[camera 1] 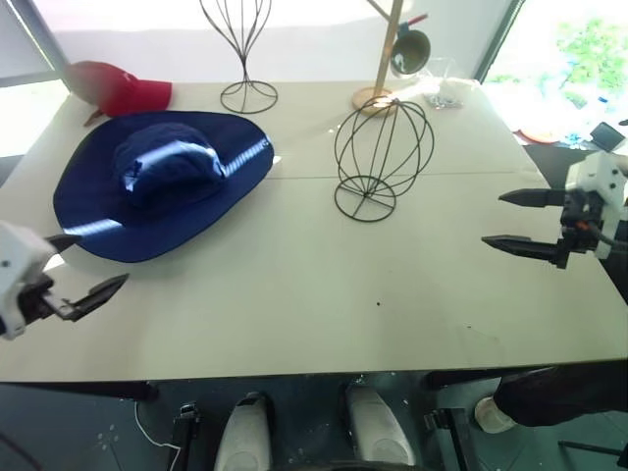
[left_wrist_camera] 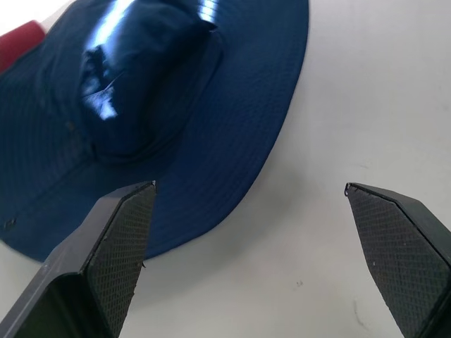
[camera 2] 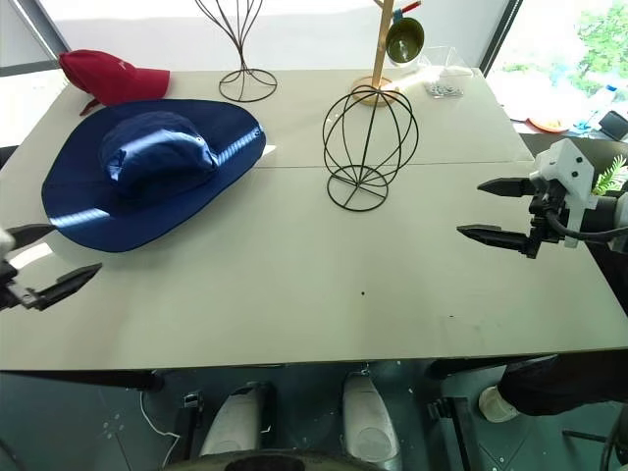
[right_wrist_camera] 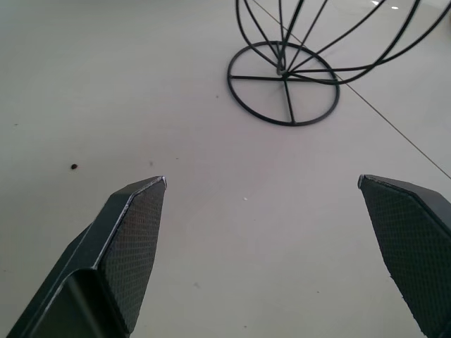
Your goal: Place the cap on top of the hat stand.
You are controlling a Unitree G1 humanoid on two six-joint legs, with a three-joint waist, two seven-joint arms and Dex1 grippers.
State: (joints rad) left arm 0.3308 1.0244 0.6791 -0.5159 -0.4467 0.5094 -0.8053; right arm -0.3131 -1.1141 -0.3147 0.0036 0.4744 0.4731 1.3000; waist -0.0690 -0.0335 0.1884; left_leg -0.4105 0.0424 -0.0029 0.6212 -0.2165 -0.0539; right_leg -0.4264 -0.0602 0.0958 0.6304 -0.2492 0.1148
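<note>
I have both arms raised over the pale desk [camera 1: 294, 294], one at each side. My left tool [camera 1: 86, 265] hovers above the near left part of the desk, just off the near edge of the cap [camera 1: 162, 182], pointing forward and a little downward. Its two black fingers [left_wrist_camera: 116, 246] are spread wide with nothing between them; in the left wrist view the cap's brim lies ahead of one finger and bare desk ahead of the other. It does not touch the cap.

My right tool [camera 2: 496, 211] comes in from the right side, pointing toward the left across the desk and slightly downward. Its fingers are also spread wide and empty. In the right wrist view the ring base of the hat stand [right_wrist_camera: 283, 84] lies ahead of them, well apart from the tips.

The cap lies flat on the left half of the desk, crown up, brim spread out round. The hat stand [camera 1: 383, 157] stands upright near the middle of the desk, to the right of the cap and apart from it, with nothing on it.

At the far edge I see a small red cap [camera 1: 118, 88] just behind the blue one, a taller wire stand [camera 1: 245, 54], and a wooden pole stand [camera 1: 385, 59] behind the hat stand.
</note>
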